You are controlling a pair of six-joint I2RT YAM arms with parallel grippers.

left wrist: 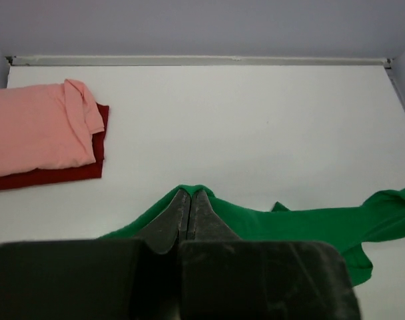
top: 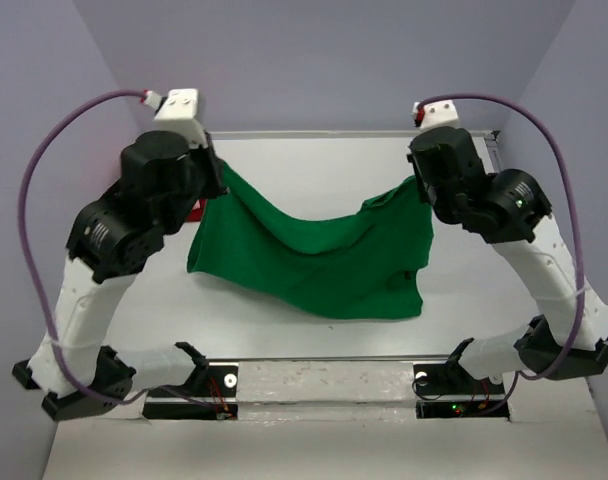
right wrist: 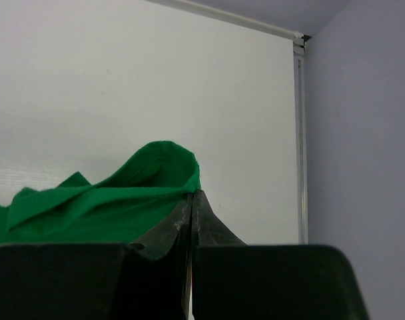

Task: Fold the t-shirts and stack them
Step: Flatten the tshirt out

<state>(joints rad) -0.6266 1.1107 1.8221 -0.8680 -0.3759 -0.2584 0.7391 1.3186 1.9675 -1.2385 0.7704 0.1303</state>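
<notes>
The bright green t-shirt hangs slack between both arms, its lower part draped on the white table. My left gripper is shut on the shirt's left upper edge, cloth peeking over the fingertips. At the shirt's right upper edge, my right gripper is shut as well. A folded salmon pink t-shirt lies on top of a folded dark red t-shirt at the table's far left. From above only a red sliver shows beside the left arm.
A raised rail runs along the table's back edge, and another rail runs along its right edge. Lilac walls close in the back and both sides. The arm bases sit at the near edge.
</notes>
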